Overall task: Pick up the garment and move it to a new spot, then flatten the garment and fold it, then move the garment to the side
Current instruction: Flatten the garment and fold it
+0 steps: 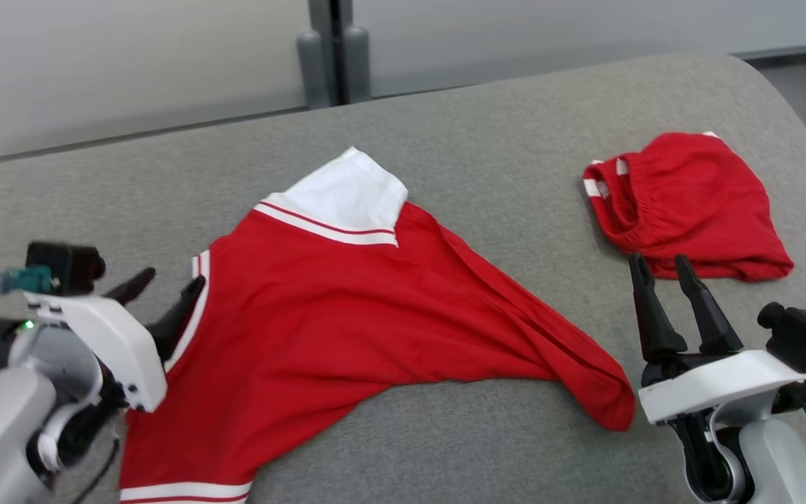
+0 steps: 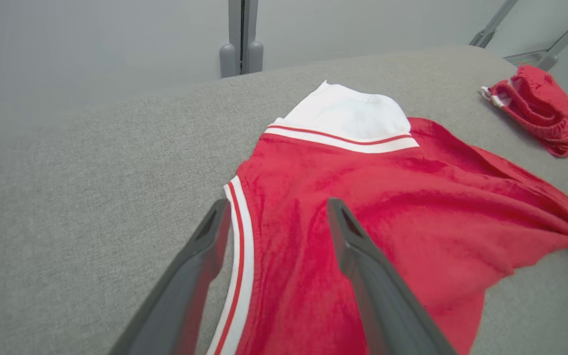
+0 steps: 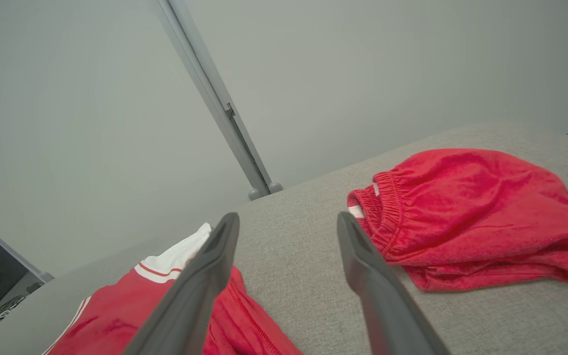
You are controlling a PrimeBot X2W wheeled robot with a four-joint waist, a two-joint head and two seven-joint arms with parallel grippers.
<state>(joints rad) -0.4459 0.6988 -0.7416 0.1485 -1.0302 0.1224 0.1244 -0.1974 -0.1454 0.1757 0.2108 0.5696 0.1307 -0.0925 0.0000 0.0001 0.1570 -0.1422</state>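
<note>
The garment point(image 1: 347, 315), a red top with white trim, lies on the grey desk point(image 1: 487, 126) left of centre. It is partly spread but rucked, with its white sleeve point(image 1: 347, 192) pointing to the far side and a folded tail point(image 1: 606, 392) trailing to the near right. A second red piece, the shorts point(image 1: 690, 203), sits bunched at the far right, well apart from it. The left claw point(image 1: 172, 280) is released, jaws wide, at the garment's left edge. In the left wrist view its fingers straddle the white striped hem point(image 2: 237, 236), one over bare desk and one over red cloth. The right claw point(image 1: 659, 260) is also released and grasps nothing. It hangs over bare desk between the tail and the shorts. The step in hand looks like taking hold of the garment to lift or draw it flat. To do it well, the left claw should come down so the hem sits deep between the jaws, then clench on both layers at the seam, where the cloth is firmest. The right claw would do best to swing left to the tail rather than forward, where it risks snagging the shorts. Both should pull outward evenly so the folds open.
</note>
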